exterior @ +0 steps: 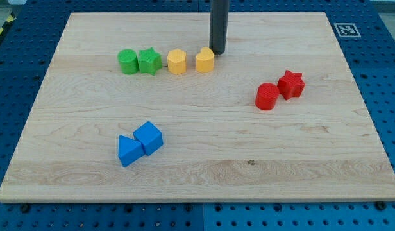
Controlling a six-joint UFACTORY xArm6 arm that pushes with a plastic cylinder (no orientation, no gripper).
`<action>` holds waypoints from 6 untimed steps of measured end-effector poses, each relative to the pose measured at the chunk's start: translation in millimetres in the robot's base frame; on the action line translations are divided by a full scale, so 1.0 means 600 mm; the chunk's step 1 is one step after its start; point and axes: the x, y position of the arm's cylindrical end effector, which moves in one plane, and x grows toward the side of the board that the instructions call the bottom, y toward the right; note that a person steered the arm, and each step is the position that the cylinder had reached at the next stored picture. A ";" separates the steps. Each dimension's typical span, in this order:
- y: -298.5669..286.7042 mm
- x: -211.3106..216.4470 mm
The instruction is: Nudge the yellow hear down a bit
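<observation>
Tip [218, 51] of the rod is sitting just beside the yellow heart [205, 61], at its upper right; contact is unclear. No jaws are fitted. Yellow hexagon block [177, 62] is lying just left of the heart, green star [149, 61] and green cylinder [127, 61] farther left.

Yellow heart [205, 60] lies upright nr board's top, mid.

We show only our straight, dark grey cylindrical rod, smooth and matte, with a faint lighter sheen along one side; our tip [218, 51] ends blunt and round.
</observation>
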 end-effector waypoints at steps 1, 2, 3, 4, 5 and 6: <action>0.007 0.000; 0.007 0.000; 0.007 0.026; 0.007 0.029; 0.008 0.032; 0.008 0.013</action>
